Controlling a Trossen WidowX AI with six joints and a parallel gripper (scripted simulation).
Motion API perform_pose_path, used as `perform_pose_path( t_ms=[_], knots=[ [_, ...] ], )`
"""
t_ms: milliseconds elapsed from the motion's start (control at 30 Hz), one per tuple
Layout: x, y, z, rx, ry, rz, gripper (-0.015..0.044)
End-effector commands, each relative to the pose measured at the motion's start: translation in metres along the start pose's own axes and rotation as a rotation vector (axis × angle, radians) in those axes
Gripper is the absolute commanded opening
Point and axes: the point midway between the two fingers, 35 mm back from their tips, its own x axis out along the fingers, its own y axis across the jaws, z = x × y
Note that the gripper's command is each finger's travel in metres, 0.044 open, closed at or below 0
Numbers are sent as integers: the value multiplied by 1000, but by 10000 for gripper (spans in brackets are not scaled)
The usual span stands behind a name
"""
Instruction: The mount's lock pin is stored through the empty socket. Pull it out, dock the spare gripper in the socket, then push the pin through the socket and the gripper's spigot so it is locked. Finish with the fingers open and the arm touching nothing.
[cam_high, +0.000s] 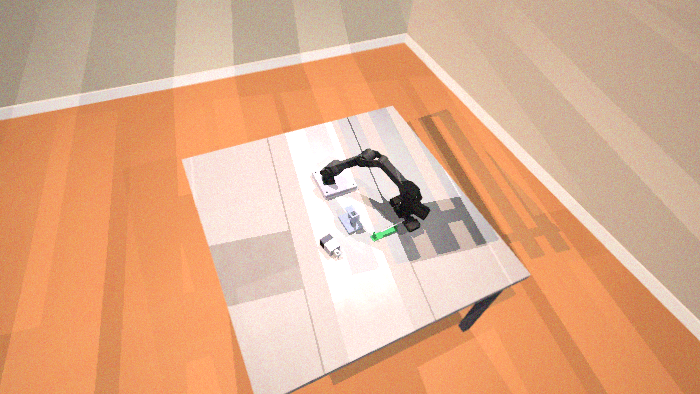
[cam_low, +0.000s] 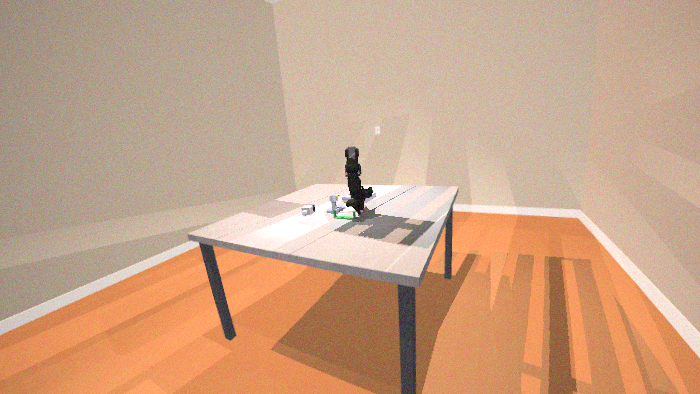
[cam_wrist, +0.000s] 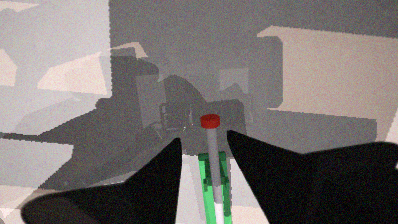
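My gripper (cam_high: 407, 224) (cam_low: 359, 212) (cam_wrist: 204, 138) is open, its black fingers standing apart on either side of the lock pin, with a gap on both sides in the wrist view. The pin (cam_wrist: 213, 155) has a grey shaft and a red head (cam_wrist: 210, 121); it lies along the green cradle (cam_high: 384, 234) (cam_low: 344, 217) (cam_wrist: 207, 200), its head sticking out beyond the cradle's end. The grey mount (cam_high: 353, 216) (cam_low: 334, 199) stands upright, apart from the pin. The spare gripper (cam_high: 330, 245) (cam_low: 307, 210), white with a dark end, lies on the table beyond the mount.
The arm's white base plate (cam_high: 341, 189) is on the table (cam_high: 260, 200) (cam_low: 310, 245) behind the mount. The arm arches from it to the cradle's outer end. The mount stands between the base plate and the cradle. Dark shadows fall around the gripper.
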Motion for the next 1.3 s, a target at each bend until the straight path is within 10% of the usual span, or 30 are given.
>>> perform_pose_path(
  t_ms=[0, 833, 1000, 1267],
  knots=[
    [-10, 1, 1, 0, -1, -1, 200],
    [-58, 9, 6, 7, 11, 25, 200],
    [-50, 9, 5, 8, 12, 26, 331],
    [-119, 7, -50, -8, 33, -89, 180]
  ],
)
